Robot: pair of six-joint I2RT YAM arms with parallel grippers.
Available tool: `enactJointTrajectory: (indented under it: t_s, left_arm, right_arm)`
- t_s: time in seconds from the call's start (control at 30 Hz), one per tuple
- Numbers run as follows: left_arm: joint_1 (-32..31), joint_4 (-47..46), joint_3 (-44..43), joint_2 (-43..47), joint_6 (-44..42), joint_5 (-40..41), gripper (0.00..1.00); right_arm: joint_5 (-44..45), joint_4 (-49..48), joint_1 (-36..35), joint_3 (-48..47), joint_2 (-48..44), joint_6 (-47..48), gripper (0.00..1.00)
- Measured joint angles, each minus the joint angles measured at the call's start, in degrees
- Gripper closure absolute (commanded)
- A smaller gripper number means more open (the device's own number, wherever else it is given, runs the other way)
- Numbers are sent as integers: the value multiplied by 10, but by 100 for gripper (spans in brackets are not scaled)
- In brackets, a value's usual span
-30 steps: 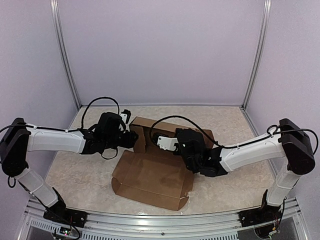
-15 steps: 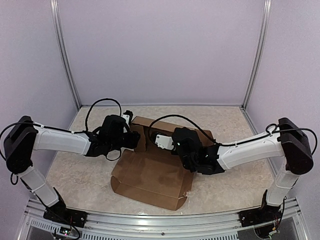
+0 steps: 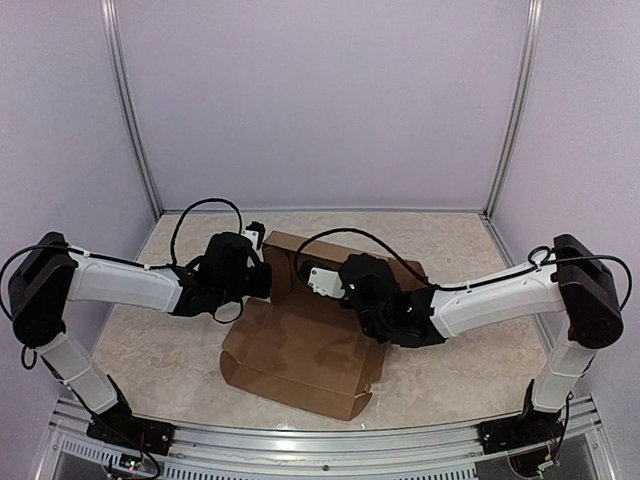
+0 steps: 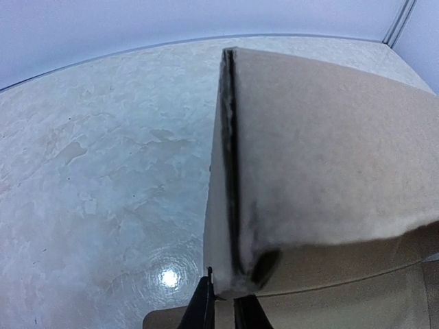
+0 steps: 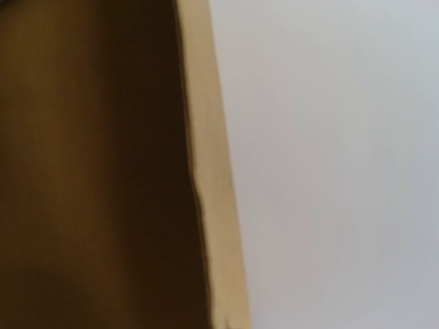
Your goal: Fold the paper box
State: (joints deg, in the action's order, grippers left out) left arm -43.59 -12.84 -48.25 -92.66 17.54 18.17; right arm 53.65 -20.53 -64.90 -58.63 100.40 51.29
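Observation:
The paper box (image 3: 300,350) is a brown cardboard sheet lying in the middle of the table, with its back and side flaps raised. My left gripper (image 3: 268,280) is at the upright back-left flap. In the left wrist view its two dark fingers (image 4: 223,301) pinch the lower edge of that flap (image 4: 322,157). My right gripper (image 3: 312,284) reaches into the box from the right, close to the same flap. Its fingers do not show in the right wrist view, where only a blurred cardboard edge (image 5: 212,205) stands against the pale wall.
The marbled tabletop (image 3: 160,350) surrounds the box. Pale enclosure walls with aluminium posts (image 3: 135,130) close off the back and sides. A metal rail (image 3: 300,450) carrying both arm bases runs along the near edge.
My left gripper has edged right onto the back-left flap and closed on it. My right arm has shifted slightly left inside the box.

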Motion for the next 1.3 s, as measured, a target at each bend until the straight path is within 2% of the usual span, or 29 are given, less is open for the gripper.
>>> enactJointTrajectory:
  t_s: [0.13, 0.23, 0.6, 0.83, 1.13, 1.3]
  left_arm:
    - [0, 0, 0, 0, 1, 1, 70]
    - [-2, 0, 0, 0, 0, 7, 64]
    - [0, 3, -13, -16, -16, 22, 58]
    - [24, -15, -17, -35, -26, -25, 52]
    - [34, -69, -16, -48, -50, -66, 54]
    - [34, -72, -19, -54, -50, -70, 64]
  right_arm:
    - [0, 1, 0, -1, 1, -2, 100]
    - [0, 1, 0, -1, 2, -4, 100]
    - [0, 2, 0, -1, 2, -19, 100]
    - [-7, 14, -1, 1, -6, -41, 100]
    - [-9, 29, -4, 1, -11, -64, 100]
    - [-9, 50, -6, -7, -12, -89, 100]
